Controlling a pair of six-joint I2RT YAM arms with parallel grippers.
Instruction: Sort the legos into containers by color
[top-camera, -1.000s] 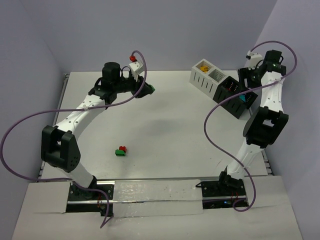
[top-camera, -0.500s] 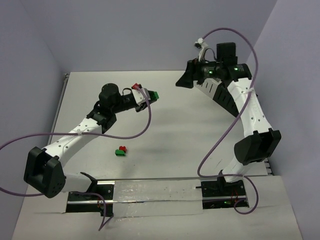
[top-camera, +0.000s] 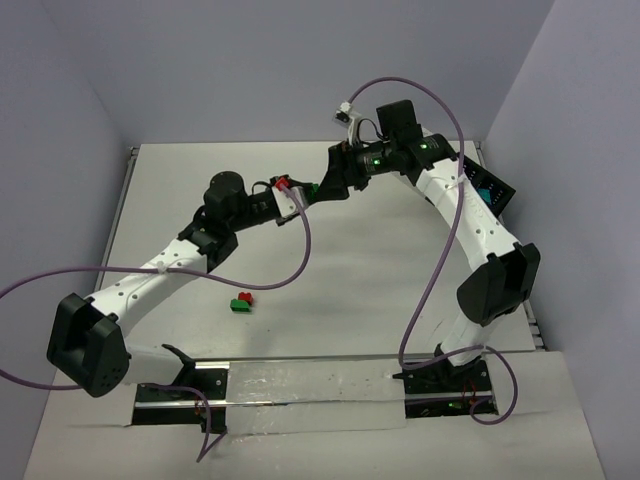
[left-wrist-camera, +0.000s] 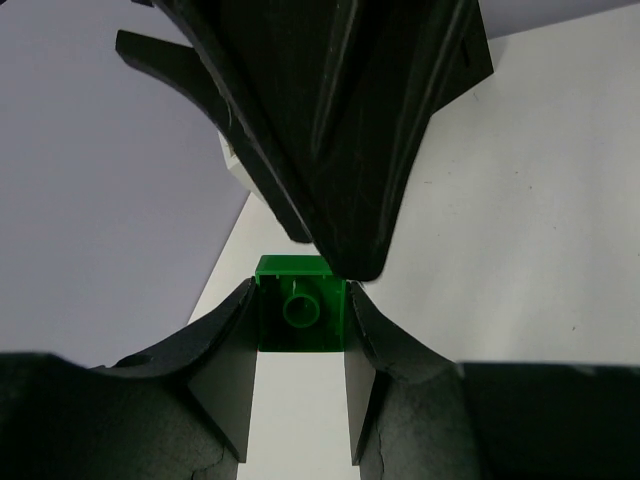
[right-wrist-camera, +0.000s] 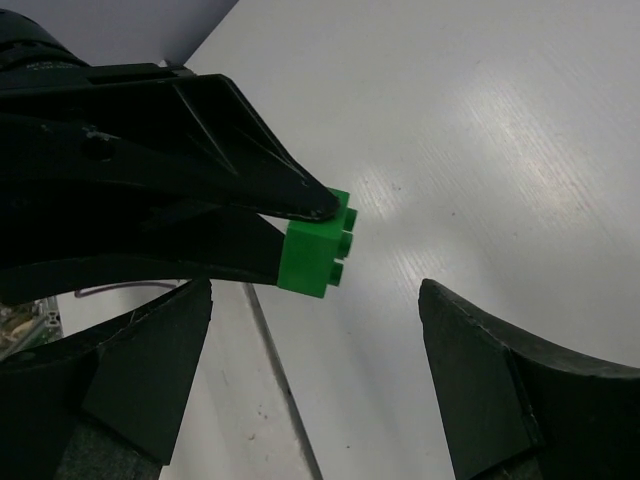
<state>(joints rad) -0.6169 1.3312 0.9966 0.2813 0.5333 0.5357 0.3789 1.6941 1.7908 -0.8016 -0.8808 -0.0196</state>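
While the left hand (left-wrist-camera: 300, 300) pinches the small green plastic lego brick (right-wrist-camera: 313, 245) mid-air over the white counter (top-camera: 380, 270), the right hand (right-wrist-camera: 316, 298), wide open & facing it, should centre on its free end, then close squarely

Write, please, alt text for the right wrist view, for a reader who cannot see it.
A green lego brick is pinched in the left tool, whose black fingers reach in from the left over a white table. The right tool stands open, its fingers to either side below the brick, not touching.
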